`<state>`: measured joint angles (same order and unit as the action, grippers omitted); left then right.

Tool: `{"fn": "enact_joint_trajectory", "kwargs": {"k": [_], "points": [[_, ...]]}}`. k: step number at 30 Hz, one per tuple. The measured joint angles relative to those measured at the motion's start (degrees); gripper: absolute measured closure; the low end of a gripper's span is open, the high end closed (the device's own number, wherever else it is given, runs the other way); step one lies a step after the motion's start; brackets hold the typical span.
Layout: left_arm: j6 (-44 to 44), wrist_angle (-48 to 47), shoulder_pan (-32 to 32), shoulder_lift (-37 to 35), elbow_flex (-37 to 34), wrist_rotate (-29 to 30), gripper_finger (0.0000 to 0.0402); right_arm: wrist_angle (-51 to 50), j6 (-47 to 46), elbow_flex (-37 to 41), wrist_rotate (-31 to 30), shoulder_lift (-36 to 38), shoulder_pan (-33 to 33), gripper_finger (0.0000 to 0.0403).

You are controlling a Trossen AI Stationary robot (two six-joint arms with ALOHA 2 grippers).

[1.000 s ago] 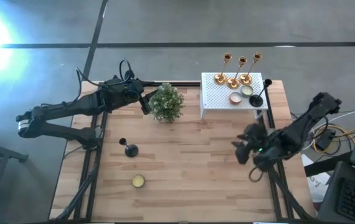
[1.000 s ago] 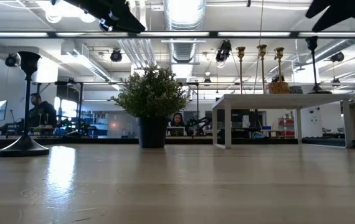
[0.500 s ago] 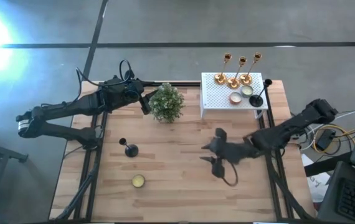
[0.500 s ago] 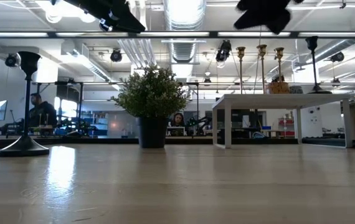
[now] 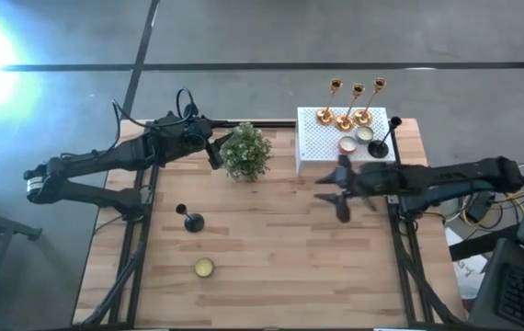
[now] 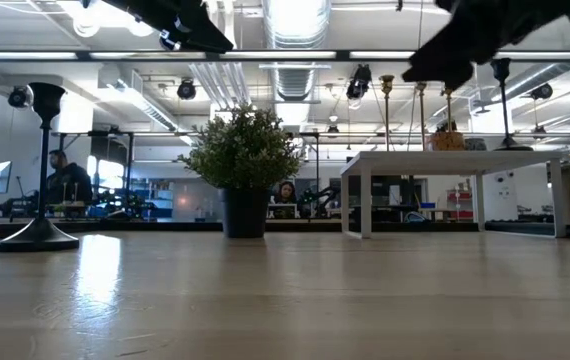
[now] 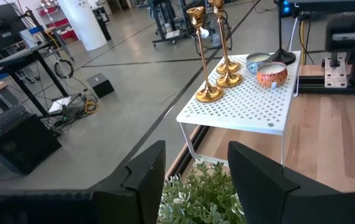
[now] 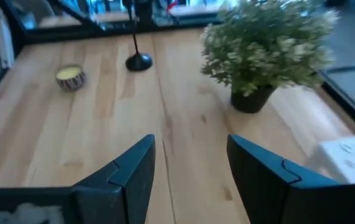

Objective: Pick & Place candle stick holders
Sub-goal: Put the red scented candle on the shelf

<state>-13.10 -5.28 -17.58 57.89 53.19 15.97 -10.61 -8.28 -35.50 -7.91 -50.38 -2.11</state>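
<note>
Our right gripper [image 5: 328,193], fingers spread and empty, has swung from the table's right edge to just in front of the white perforated metal stand [image 5: 322,147], so no pick has begun. Our left gripper [image 5: 214,152], also spread, waits beside the bushy green potted plant [image 5: 245,151]. We count three tall gold candle stick holders [image 5: 344,119] and one black candle stick holder [image 5: 379,147] on the stand, and another black holder [image 5: 192,222] on the bare wood.

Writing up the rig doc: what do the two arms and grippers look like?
Both arms are dark, slim and jointed, with black cables looping off them. The left gripper and right gripper each end in two broad, flat, matte black fingers with angular stepped edges. No markings visible.
</note>
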Motion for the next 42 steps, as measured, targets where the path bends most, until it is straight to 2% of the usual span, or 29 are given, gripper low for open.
{"fn": "enact_joint_trajectory", "kwargs": {"k": [6,12,20,30,42], "points": [[0.0,0.0,0.0,0.0,0.0,0.0,0.0223,3.0,0.1,10.5,2.4,15.2,1.6,0.0211],[0.0,0.0,0.0,0.0,0.0,0.0,0.0223,6.5,0.3,18.4,5.9,23.0,1.7,0.0211],[0.0,0.0,0.0,0.0,0.0,0.0,0.0223,7.8,-0.6,26.2,6.7,29.8,1.6,0.0211],[0.0,0.1,0.0,0.0,0.0,0.0,0.0223,7.9,-0.6,31.0,6.7,36.9,1.6,0.0211],[0.0,0.1,0.0,0.0,0.0,0.0,0.0223,6.5,-0.7,33.2,6.4,37.6,1.6,0.0211]]}}
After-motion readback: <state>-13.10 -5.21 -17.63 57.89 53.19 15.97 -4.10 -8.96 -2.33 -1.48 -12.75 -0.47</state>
